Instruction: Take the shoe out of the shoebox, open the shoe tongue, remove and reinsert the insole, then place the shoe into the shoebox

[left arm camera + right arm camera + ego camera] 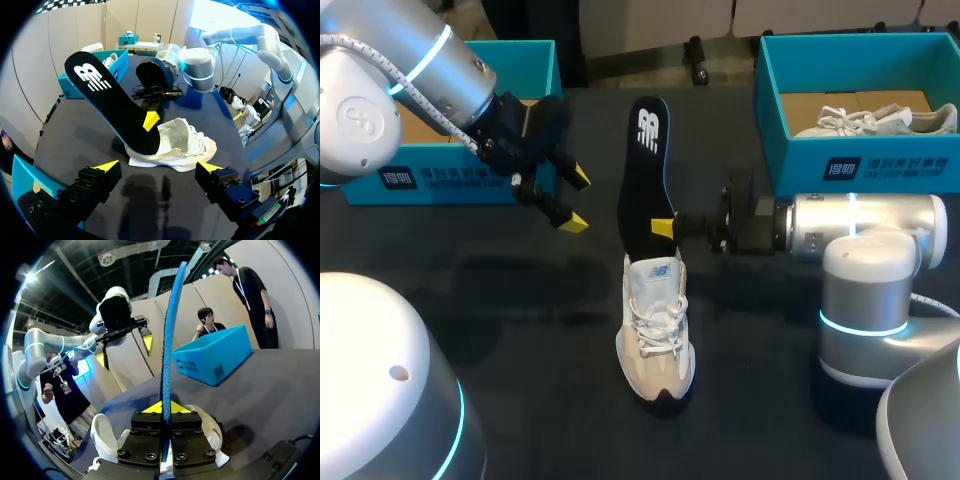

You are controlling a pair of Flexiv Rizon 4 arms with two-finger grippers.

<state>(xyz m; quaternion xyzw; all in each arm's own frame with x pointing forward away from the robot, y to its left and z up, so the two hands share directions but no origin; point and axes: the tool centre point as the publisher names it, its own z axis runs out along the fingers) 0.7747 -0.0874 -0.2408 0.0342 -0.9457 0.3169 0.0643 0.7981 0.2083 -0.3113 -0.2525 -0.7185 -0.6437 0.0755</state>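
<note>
Closest in the right wrist view, the right end effector (164,407) is pinched tight on the thin edge of the insole (171,327), which rises from between its yellow tips. The shoe (657,325) lies in the middle of the table (500,330), toe toward the robot. The insole's lower end sits at or just inside the shoe's mouth, and the rest leans up and away over the table. The left end effector (159,166) hangs apart from both, fingers spread wide and holding nothing.

By this the insole step is in hand, though whether the insole is coming out or going back cannot be told. Reinserting would call for the right arm to tip the insole down toward the toe and slide it along the shoe's floor. The left end effector would likely need to steady the shoe. The blue shoebox (535,60) at the left is for the last step.
</note>
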